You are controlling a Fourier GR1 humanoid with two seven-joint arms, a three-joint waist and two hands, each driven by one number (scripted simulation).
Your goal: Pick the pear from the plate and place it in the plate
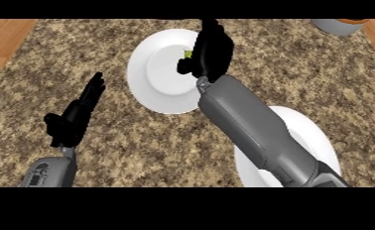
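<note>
A white plate (157, 83) lies at the far middle of the counter. Only a small green sliver of the pear (187, 54) shows on it, beside the thumb of my right hand (211, 53). That hand hangs over the pear with its fingers stretched toward the far edge, not curled round the fruit. A second white plate (311, 130) lies at the near right, partly hidden under my right forearm. My left hand (77, 115) rests open at the left, fingers up, away from both plates.
A grey container (338, 26) stands at the far right corner. The speckled stone counter ends in a wooden strip (15, 35) at the far left.
</note>
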